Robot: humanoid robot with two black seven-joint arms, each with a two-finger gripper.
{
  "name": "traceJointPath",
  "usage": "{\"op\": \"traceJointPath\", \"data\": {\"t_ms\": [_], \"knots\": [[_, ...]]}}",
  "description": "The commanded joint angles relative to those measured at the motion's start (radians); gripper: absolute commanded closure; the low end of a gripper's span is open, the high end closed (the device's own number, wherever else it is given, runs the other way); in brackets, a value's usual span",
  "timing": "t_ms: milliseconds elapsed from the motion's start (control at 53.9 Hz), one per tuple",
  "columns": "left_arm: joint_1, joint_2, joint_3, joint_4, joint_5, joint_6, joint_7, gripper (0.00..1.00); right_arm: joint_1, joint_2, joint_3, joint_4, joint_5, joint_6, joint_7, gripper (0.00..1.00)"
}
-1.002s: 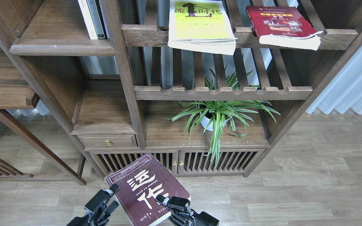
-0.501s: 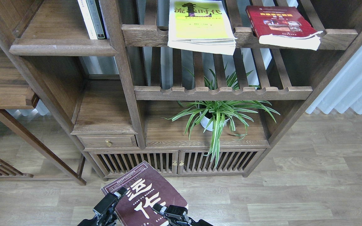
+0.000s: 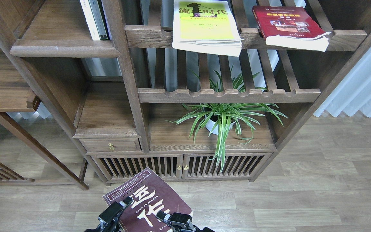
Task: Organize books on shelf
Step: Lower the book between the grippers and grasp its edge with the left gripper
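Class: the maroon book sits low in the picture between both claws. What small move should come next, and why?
Probably open the right claw to let go of the dark maroon paperback with white characters, gripped between left claw and right claw; the left claw has now closed on it.

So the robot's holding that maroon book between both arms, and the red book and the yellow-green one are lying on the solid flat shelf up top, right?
Not quite. The head view shows the red book and the yellow-green book lying on a slatted rack, not the solid flat shelf, which holds only thin upright volumes. The maroon book is indeed between both arms.
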Motion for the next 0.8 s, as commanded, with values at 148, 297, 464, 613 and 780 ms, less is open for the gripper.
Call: {"op": "traceJointPath", "data": {"t_ms": [148,297,464,613,780], "knots": [[0.000,0.014,-0.007,-0.004,0.001,0.000,0.001,0.94,-0.010,0.000,0.000,0.000,-0.001,0.000,0.000,0.89],[-0.002,0.029,-0.017,-0.009,0.001,0.000,0.001,0.94,-0.010,0.000,-0.003,0.000,-0.004,0.000,0.000,0.79],[-0.002,0.068,-0.048,-0.023,-0.001,0.000,0.000,0.95,0.003,0.000,-0.002,-0.006,-0.066,0.000,0.012,0.05],[0.004,0.114,-0.066,-0.069,-0.001,0.000,0.003,0.95,0.023,0.000,0.031,-0.012,-0.070,0.000,0.017,0.02],[0.037,0.197,-0.141,-0.148,0.016,0.000,0.012,0.94,0.033,0.000,0.081,-0.022,-0.070,0.000,0.017,0.01]]}}
